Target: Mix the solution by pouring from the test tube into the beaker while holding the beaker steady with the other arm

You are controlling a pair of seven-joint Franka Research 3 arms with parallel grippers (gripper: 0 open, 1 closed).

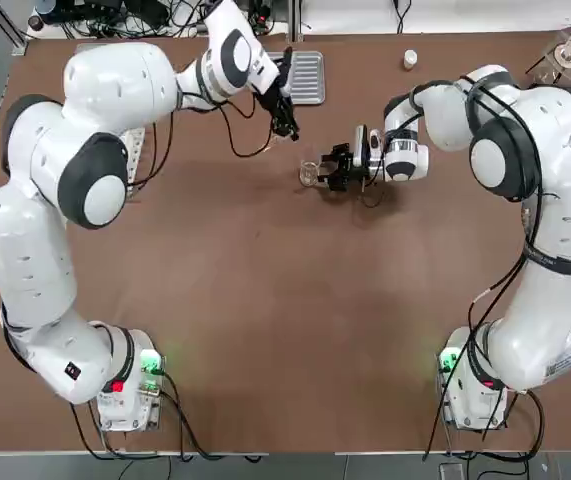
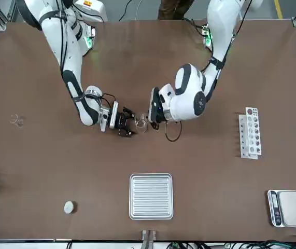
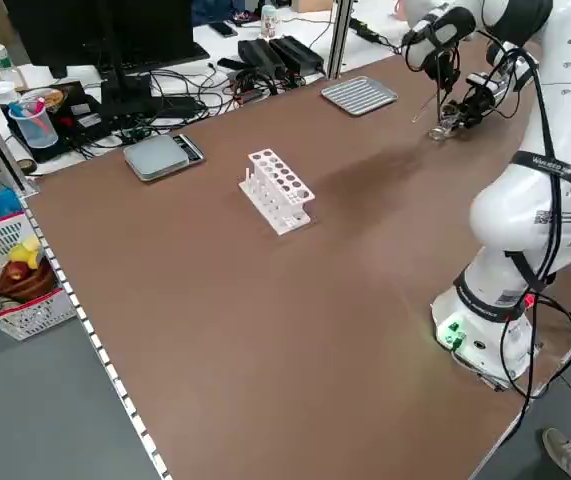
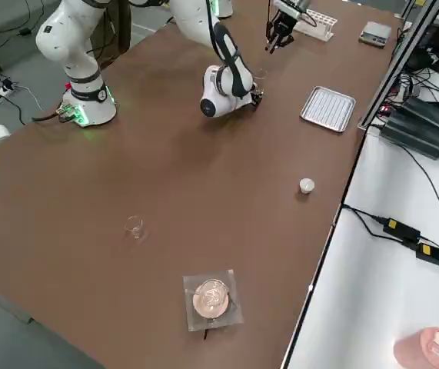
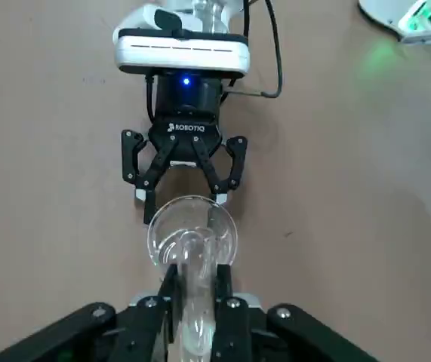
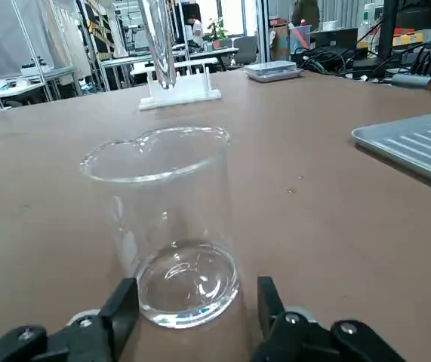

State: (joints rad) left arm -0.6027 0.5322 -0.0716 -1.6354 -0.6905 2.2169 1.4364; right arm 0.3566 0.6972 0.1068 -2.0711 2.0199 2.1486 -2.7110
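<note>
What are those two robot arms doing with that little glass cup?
They are getting ready to pour. The left gripper holds a thin test tube just above the beaker, which stands near the middle of the table. The right gripper sits low at the beaker's base, its jaws closed on either side, holding it. The tube isn't tipped over yet.

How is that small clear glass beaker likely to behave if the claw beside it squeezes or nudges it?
The small clear glass beaker is thin-walled, so it is probably fragile under a hard squeeze. Its smooth sides likely slip between the right claw, whose fingers grip its base. It looks empty and light, so a nudge would probably slide it on the brown table rather than tip it.
</note>
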